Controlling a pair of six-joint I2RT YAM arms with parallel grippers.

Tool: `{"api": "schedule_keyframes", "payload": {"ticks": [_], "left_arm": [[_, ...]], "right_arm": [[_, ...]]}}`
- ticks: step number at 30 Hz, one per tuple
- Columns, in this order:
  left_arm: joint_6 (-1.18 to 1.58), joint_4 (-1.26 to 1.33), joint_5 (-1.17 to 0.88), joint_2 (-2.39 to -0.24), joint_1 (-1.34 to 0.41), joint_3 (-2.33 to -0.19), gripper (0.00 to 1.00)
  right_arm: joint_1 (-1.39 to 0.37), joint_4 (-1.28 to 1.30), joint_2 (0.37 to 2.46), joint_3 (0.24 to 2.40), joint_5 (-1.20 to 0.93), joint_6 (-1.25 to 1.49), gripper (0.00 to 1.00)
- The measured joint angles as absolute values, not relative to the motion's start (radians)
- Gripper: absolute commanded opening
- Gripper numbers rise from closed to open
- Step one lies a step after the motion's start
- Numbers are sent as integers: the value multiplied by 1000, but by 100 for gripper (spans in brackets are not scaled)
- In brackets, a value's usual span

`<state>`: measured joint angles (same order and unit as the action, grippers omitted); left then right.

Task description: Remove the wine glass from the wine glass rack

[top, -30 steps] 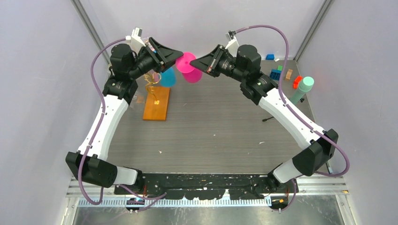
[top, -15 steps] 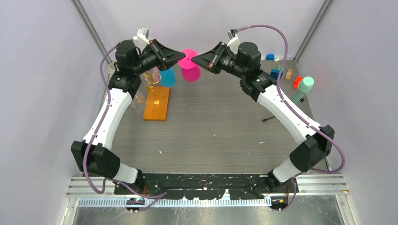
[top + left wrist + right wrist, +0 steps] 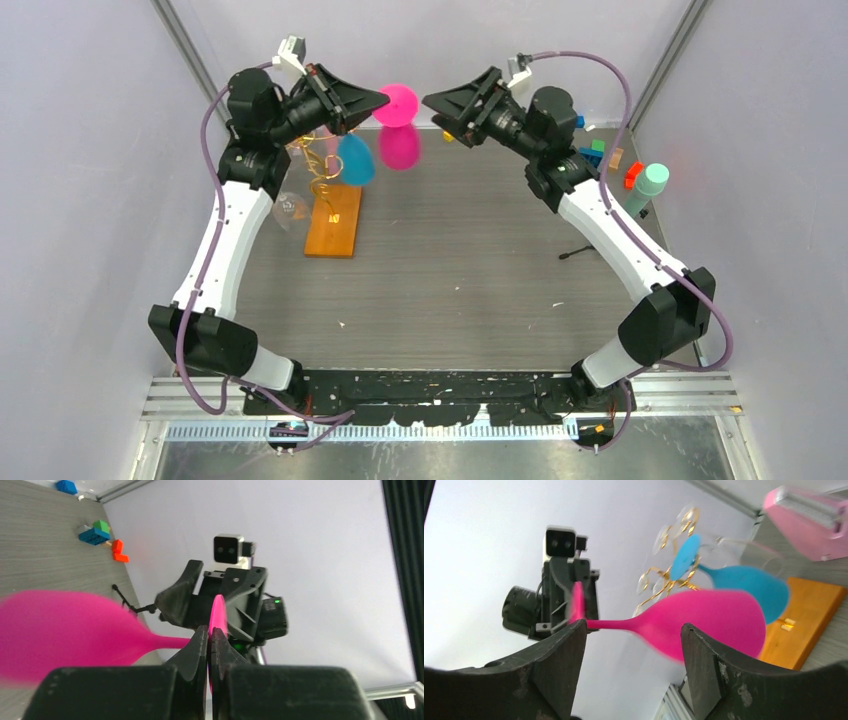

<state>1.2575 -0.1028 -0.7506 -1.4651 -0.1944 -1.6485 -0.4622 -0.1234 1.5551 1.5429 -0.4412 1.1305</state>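
A pink wine glass (image 3: 400,145) hangs in the air to the right of the wine glass rack (image 3: 322,172), a gold wire tree on an orange base (image 3: 335,222). My left gripper (image 3: 384,99) is shut on the thin edge of the glass's round foot (image 3: 218,614), and the bowl (image 3: 65,632) droops downward. My right gripper (image 3: 631,652) stands open just right of the glass, its fingers (image 3: 558,666) apart from the stem. A blue wine glass (image 3: 749,587) still hangs on the rack.
A clear glass (image 3: 290,207) hangs at the rack's left. Coloured blocks (image 3: 590,155), a red piece (image 3: 633,175) and a mint bottle (image 3: 650,188) stand at the back right. A small black tripod (image 3: 573,254) lies beside the right arm. A pink box (image 3: 809,512) shows behind the rack.
My left gripper closed on the pink glass's foot. My right gripper let go, opened and drew back to the right. The bowl swung downward.
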Motion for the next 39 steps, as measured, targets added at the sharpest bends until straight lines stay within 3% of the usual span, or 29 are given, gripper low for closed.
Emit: {"api": "schedule_keyframes", "payload": {"ticks": [5, 13, 24, 26, 31, 36, 39], "left_arm": [[1420, -1, -756, -1469, -150, -1651, 0], [1787, 419, -698, -1494, -126, -1612, 0], [2032, 610, -616, -1533, -127, -1542, 0], [2050, 632, -604, -1533, -127, -1529, 0], [2073, 660, -587, -1537, -127, -1504, 0], [2103, 689, -566, -1542, -127, -1495, 0], [2116, 709, -559, -1542, -127, -1495, 0]], "right_arm": [[-361, -207, 1526, 1418, -421, 1222, 81], [-315, -314, 1552, 1333, -418, 1345, 82], [-330, -768, 1625, 1361, -513, 1524, 76], [-341, -825, 1665, 1388, -530, 1559, 72], [-364, -923, 1731, 1431, -566, 1633, 48], [-370, -1022, 1774, 1484, -593, 1704, 38], [-369, -1045, 1788, 1504, -608, 1722, 19]]}}
